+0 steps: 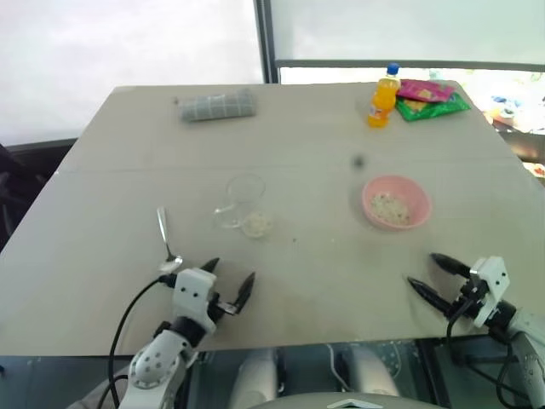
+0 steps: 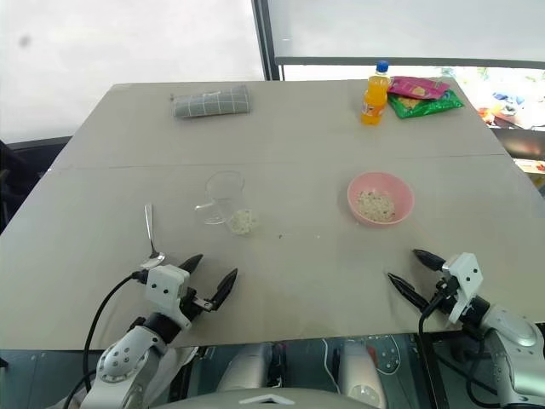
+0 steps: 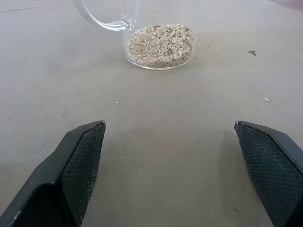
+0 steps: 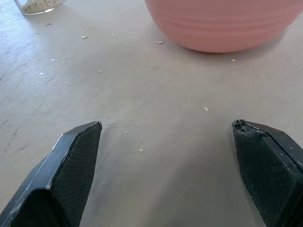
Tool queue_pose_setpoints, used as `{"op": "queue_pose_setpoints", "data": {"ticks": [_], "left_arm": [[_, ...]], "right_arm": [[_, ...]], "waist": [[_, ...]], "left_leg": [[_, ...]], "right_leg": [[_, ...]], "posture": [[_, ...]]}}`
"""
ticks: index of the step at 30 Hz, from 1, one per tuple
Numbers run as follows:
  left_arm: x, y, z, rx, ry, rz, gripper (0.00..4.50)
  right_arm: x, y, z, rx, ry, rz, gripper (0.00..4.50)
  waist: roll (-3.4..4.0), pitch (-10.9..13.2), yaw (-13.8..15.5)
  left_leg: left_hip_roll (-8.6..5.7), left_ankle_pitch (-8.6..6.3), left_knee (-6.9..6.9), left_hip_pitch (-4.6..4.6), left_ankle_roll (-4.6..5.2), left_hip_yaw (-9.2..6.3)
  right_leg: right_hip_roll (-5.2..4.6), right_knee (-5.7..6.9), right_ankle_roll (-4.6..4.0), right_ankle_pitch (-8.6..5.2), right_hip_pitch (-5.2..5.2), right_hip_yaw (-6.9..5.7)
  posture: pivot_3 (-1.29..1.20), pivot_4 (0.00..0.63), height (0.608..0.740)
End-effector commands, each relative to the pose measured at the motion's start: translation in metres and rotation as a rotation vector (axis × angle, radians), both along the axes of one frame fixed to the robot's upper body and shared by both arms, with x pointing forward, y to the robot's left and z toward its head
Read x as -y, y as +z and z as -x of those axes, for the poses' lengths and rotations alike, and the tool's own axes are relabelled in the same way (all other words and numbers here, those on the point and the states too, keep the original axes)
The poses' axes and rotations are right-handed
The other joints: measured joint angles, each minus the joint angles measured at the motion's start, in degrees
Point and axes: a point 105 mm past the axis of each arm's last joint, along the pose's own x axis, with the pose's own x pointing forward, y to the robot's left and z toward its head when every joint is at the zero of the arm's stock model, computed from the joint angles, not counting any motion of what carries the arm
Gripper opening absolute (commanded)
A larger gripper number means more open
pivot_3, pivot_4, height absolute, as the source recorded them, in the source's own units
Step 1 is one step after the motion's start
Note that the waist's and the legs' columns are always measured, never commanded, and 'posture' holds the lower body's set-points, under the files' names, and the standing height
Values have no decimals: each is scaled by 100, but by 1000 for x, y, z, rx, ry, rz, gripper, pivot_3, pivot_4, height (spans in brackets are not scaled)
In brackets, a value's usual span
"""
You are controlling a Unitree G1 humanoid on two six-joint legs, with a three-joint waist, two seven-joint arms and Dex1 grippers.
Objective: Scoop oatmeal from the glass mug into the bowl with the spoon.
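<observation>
Here the oatmeal sits as a shallow layer in the bottom of the glass mug, which stands upright near the middle of the table. More flakes lie in the pink bowl, well apart to the mug's right. The spoon lies flat on the table left of the mug, untouched (its oval end towards the robot). The left gripper hovers just beside the spoon's near end, fingers spread wide and empty. The right gripper hangs near the table's front edge below the bowl, its fingers also apart, holding nothing. Far back stand an orange drink bottle, snack packets and a rolled grey cloth.
</observation>
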Motion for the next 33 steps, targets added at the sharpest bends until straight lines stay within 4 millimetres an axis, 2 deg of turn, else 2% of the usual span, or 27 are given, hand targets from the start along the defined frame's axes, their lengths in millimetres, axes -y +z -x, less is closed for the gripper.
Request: {"op": "queue_pose_setpoints", "data": {"ticks": [1, 4, 19, 22, 25, 27, 30, 33], "left_arm": [[-2, -17, 7, -75, -8, -9, 4500], [-2, -13, 5, -61, -13, -4, 4500], [4, -10, 3, -40, 8, 0, 4500], [4, -2, 0, -13, 36, 14, 4500], [-8, 23, -5, 84, 197, 69, 4500], [-9, 37, -3, 114, 300, 103, 4500], [-4, 50, 10, 117, 382, 116, 4500], [-18, 57, 16, 112, 492, 94, 4500]], "right_arm": [[0, 10, 0, 41, 23, 34, 4430], [4, 9, -1, 39, -3, 59, 4430], [3, 10, -5, 39, 1, 66, 4430], [0, 12, -4, 41, 22, 64, 4430], [-11, 24, -4, 63, 62, 5, 4430], [-22, 29, -1, 60, 119, -19, 4430], [-46, 36, 10, 53, 264, -2, 4430], [-72, 52, 19, 60, 379, -22, 4430]], "waist": [[0, 0, 1], [1, 0, 3], [1, 0, 9], [1, 0, 18], [-3, 11, 15], [-56, 48, 7], [-92, 74, 5], [-90, 88, 10]], "left_leg": [[0, 0, 0, 0, 0, 0], [0, 0, 0, 0, 0, 0], [0, 1, 7, 0, 1, 0], [0, 2, 11, 0, 3, 0], [0, 12, 19, -1, 21, 0], [4, 12, 25, -3, 20, -1], [9, 11, 34, -7, 19, -6], [7, 10, 34, -8, 17, -6]], "right_leg": [[0, 0, 0, 0, 0, 0], [2, 0, 0, 0, 0, 0], [7, 4, 0, 0, 1, 0], [7, 8, 0, 1, 2, 0], [7, 15, 0, 1, 2, 2], [8, 25, 1, 1, 3, 4], [12, 32, 0, 1, 2, 4], [11, 32, 0, 0, 0, 5]], "posture": [[0, 150, 740], [0, 150, 740], [0, 150, 740], [0, 150, 740], [0, 150, 740], [0, 150, 740], [0, 150, 740], [0, 150, 740]]}}
